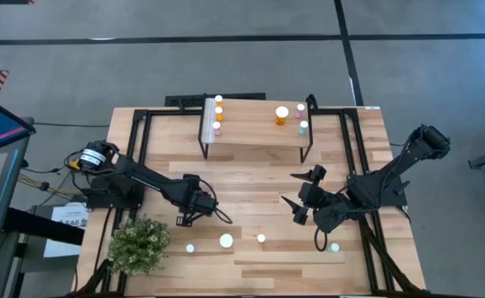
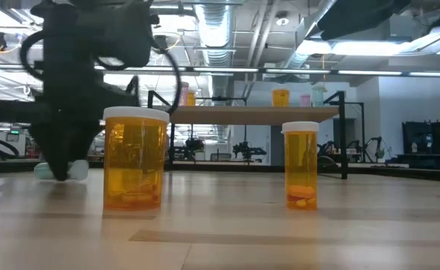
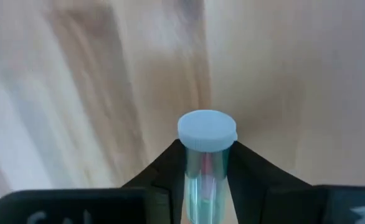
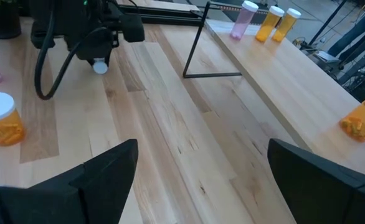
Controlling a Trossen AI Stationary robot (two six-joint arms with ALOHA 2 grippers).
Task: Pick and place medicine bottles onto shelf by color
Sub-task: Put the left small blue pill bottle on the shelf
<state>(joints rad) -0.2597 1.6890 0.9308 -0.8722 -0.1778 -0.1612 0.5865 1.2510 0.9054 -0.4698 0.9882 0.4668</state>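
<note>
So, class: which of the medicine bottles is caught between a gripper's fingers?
The pale green bottle with the white cap, between the left gripper fingers on the table. The other bottles stand free on the table or the shelf.

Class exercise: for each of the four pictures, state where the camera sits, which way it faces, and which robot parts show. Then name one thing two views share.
High view: overhead, facing straight down; both arms, shelf.
Low view: tabletop height, facing level across; left arm behind two orange bottles.
Left wrist view: facing the tabletop; left gripper around a pale green bottle.
Right wrist view: facing across the table; open right gripper.
Shared: right wrist and high views both show the shelf.
</note>
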